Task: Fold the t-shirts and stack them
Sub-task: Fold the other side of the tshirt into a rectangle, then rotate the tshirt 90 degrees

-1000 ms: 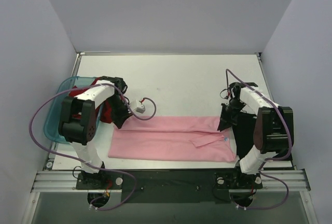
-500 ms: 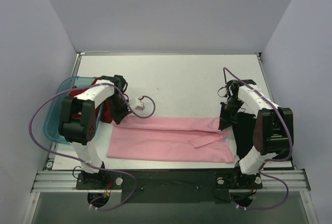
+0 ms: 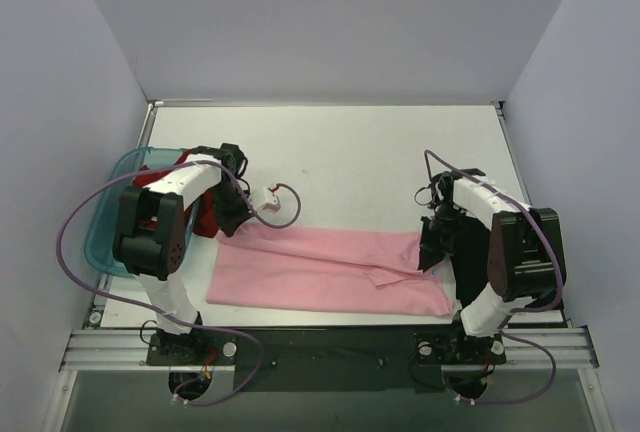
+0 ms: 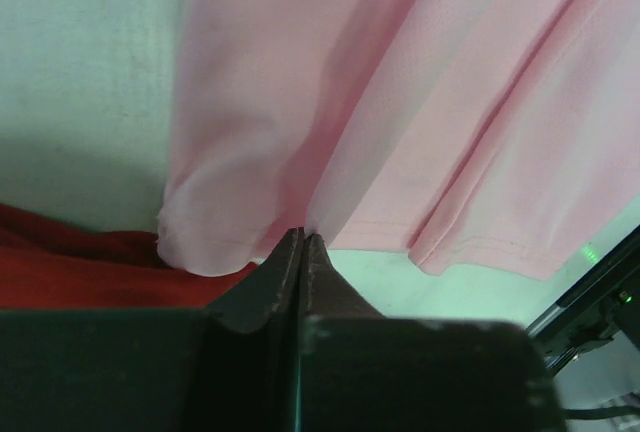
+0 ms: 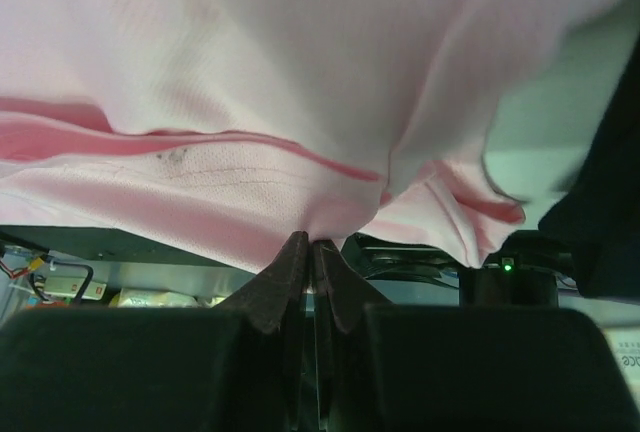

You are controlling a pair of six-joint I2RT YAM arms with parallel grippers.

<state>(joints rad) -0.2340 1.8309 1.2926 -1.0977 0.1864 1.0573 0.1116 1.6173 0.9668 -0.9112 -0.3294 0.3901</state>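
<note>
The light pink t-shirt (image 3: 320,270) lies folded in a long strip across the near table. My left gripper (image 3: 228,226) is shut on its far left corner; the left wrist view shows the fingertips (image 4: 302,236) pinching the pink hem (image 4: 420,132). My right gripper (image 3: 428,254) is shut on its right end; the right wrist view shows the cloth (image 5: 250,82) hanging from the shut tips (image 5: 310,240). The dark red t-shirt (image 3: 203,214) spills from the bin and shows in the left wrist view (image 4: 80,267). The black t-shirt (image 3: 468,252) lies under my right arm and shows in the right wrist view (image 5: 600,192).
A translucent teal bin (image 3: 108,222) stands at the left table edge. A white cable connector (image 3: 268,198) hangs by my left arm. The table's near edge meets a metal rail (image 3: 320,344).
My right gripper has moved toward the near edge with the shirt's right end. My left gripper has shifted slightly away, drawing the cloth taut and tilting its far edge.
</note>
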